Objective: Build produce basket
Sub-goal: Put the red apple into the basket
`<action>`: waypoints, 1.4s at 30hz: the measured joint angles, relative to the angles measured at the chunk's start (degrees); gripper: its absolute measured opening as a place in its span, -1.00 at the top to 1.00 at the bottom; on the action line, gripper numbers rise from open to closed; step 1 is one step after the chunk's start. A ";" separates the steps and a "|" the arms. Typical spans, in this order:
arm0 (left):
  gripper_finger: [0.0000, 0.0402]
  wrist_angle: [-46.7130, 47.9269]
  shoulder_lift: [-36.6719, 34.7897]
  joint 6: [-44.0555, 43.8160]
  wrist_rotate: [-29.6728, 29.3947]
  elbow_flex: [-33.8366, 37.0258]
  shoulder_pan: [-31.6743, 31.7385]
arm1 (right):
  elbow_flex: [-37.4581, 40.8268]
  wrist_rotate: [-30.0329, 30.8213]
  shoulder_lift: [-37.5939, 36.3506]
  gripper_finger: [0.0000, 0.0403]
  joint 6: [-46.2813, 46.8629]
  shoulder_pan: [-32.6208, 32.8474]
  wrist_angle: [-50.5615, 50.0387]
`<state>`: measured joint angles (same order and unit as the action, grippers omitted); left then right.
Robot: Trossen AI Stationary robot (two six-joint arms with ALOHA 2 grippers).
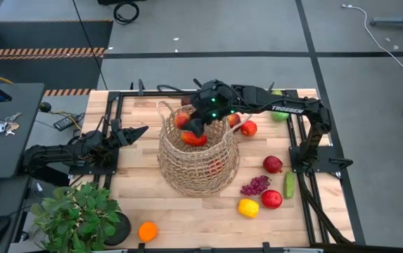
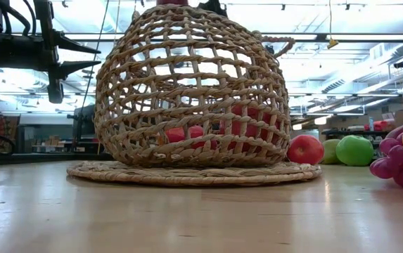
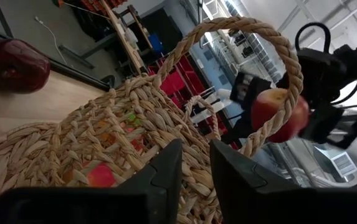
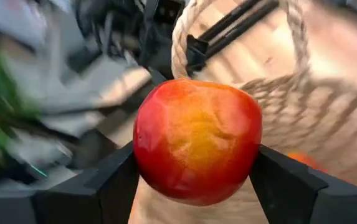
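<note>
A red-and-yellow toy apple (image 4: 197, 140) is gripped by the right tool (image 4: 194, 180) above the tan wicker basket (image 1: 197, 158) for dropping in; the left tool (image 1: 139, 131), partly open and empty, is parked aside.

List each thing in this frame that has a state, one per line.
right gripper: shut on a red-yellow apple, over the basket mouth.
left gripper: partly open, empty, beside the basket.
basket: upright on the table, red produce inside.
grapes: loose on the table.
lemon: loose on the table.
orange: loose, near the potted plant.

Claw-held apple (image 4: 197, 140) above basket (image 1: 197, 161)
</note>
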<state>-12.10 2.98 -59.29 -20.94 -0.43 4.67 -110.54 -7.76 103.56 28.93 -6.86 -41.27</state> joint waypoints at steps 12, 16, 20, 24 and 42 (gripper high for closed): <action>0.55 0.00 0.01 0.00 -0.01 0.01 0.00 | 0.02 15.59 -0.19 -0.41 -56.13 -0.47 -0.87; 0.56 0.00 0.00 0.00 -0.01 0.01 -0.01 | 0.02 23.17 -0.19 -0.41 -69.22 -0.05 -0.90; 0.57 0.00 0.00 0.00 -0.01 0.00 -0.01 | 0.02 25.50 -0.19 -0.41 -77.02 0.36 -0.86; 0.58 0.00 0.00 0.00 0.01 0.00 -0.01 | 0.28 21.54 0.12 -0.41 -73.77 -0.37 -0.72; 0.55 0.00 0.02 0.01 0.01 0.00 0.00 | 24.86 9.83 0.49 -0.41 -62.39 -1.93 15.43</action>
<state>-12.10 3.01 -59.28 -20.93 -0.43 4.67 -85.68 2.07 104.05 -33.46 -8.79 -25.84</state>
